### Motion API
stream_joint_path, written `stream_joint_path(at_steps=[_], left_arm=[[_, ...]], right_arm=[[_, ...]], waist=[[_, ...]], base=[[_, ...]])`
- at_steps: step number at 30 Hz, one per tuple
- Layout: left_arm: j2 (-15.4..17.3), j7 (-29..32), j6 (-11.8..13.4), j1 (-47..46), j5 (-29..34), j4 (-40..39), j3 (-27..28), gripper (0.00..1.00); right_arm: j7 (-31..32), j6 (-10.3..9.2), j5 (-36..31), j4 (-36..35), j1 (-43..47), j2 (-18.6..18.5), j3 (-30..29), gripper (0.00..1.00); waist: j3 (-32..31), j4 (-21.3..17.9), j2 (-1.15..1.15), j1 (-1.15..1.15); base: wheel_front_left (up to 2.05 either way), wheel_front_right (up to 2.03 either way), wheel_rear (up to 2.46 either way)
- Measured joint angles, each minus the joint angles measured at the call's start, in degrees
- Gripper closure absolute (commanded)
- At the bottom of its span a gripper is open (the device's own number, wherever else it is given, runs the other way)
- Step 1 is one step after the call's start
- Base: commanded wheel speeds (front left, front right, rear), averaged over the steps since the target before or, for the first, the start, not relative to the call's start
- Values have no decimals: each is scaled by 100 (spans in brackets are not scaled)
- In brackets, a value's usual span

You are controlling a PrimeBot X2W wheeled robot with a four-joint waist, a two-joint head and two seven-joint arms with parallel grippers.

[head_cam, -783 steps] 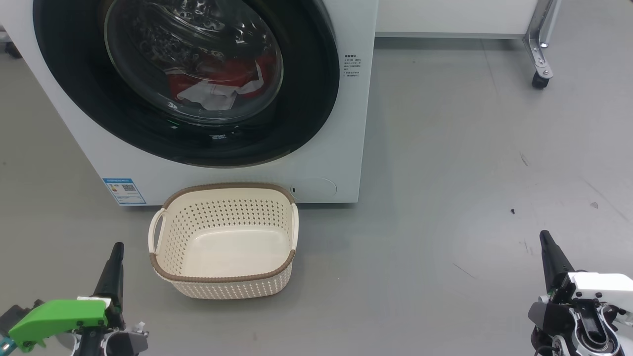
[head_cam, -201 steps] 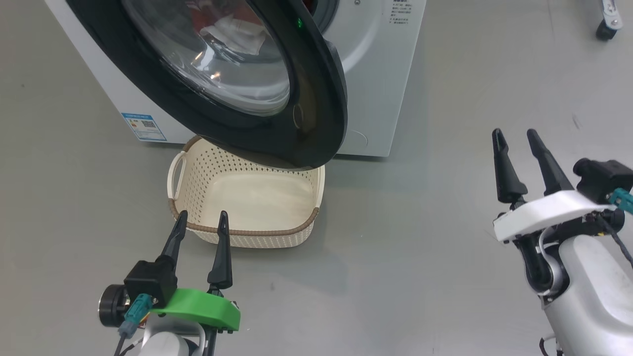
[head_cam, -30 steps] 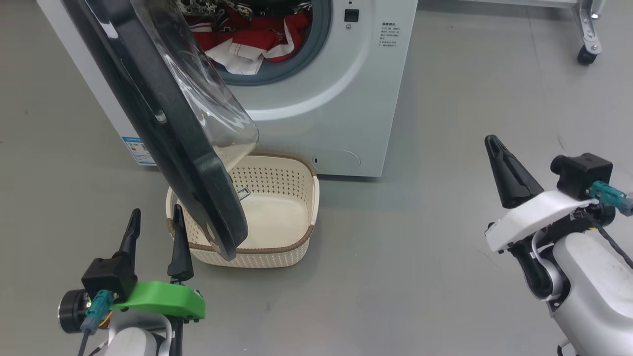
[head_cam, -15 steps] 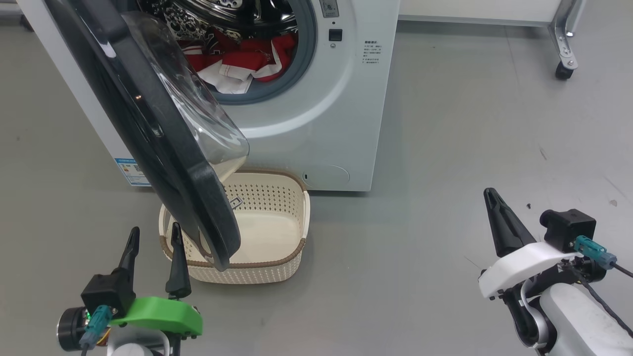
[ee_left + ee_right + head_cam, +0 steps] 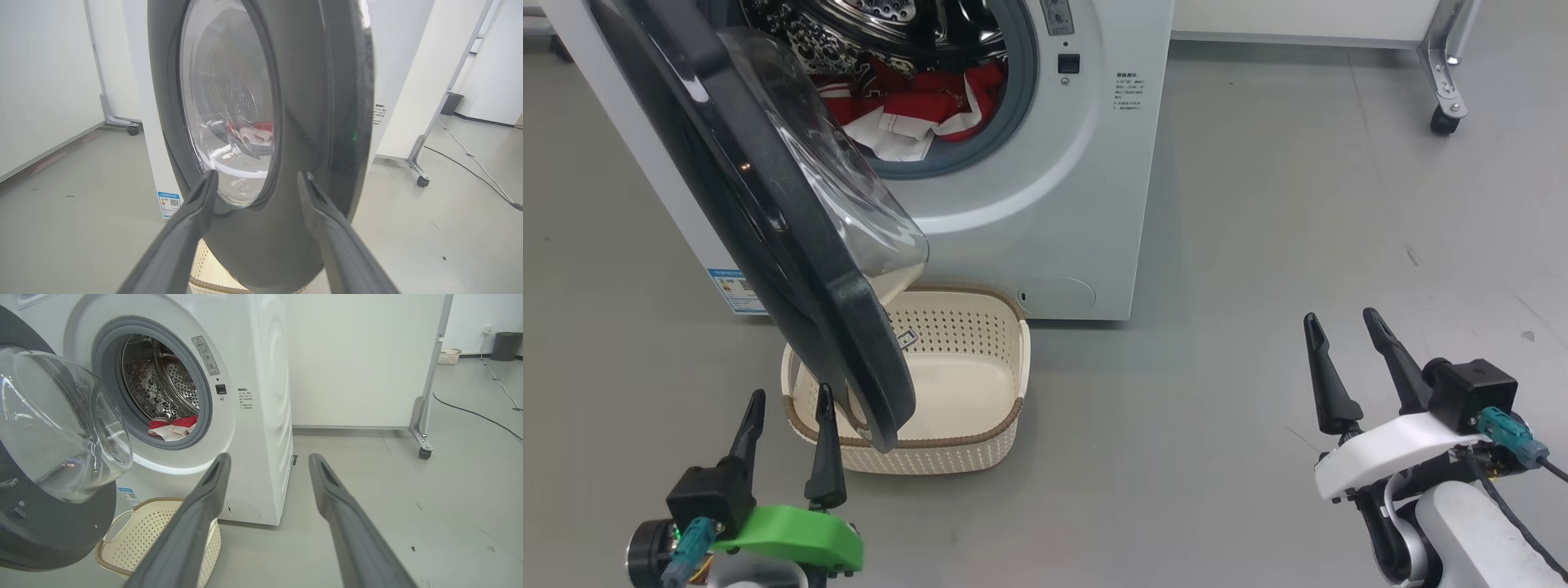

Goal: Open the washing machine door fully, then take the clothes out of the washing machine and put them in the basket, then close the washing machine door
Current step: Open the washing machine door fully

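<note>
The washing machine door [image 5: 776, 245] stands part-open, its top cut off by the frame, and it hides the left side of the basket [image 5: 939, 456] on the floor. The clothes [image 5: 915, 106] lie in the washing machine [image 5: 1045, 204] drum, partly behind the glass. The left pincer [image 5: 792, 392] and right pincer [image 5: 1339, 315] both stand apart and empty.

Holds the left gripper [image 5: 792, 392] low, just short of the near-left corner of the basket [image 5: 947, 459], fingers spread wide, empty, pointing toward it, green wrist cover [image 5: 792, 535] behind. Carries the right gripper [image 5: 1339, 314] well to the right of the basket, fingers likewise parted and empty, aimed the same way, white wrist cover [image 5: 1388, 453] and pale forearm [image 5: 1478, 539] trailing below.
</note>
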Motion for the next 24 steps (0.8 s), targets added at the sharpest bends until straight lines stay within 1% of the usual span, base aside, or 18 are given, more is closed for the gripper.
stream_joint_path(at_steps=[12, 24], left_arm=[[2, 0, -1, 14, 0, -14, -37, 0], [2, 0, -1, 14, -1, -14, -78, 0]], right_arm=[[0, 0, -281, -241, 250, 179, -245, 0], [0, 11, -516, -342, 347, 265, -417, 0]], waist=[[17, -20, 0, 0], [56, -62, 0, 0]], base=[[0, 0, 0], [0, 0, 0]])
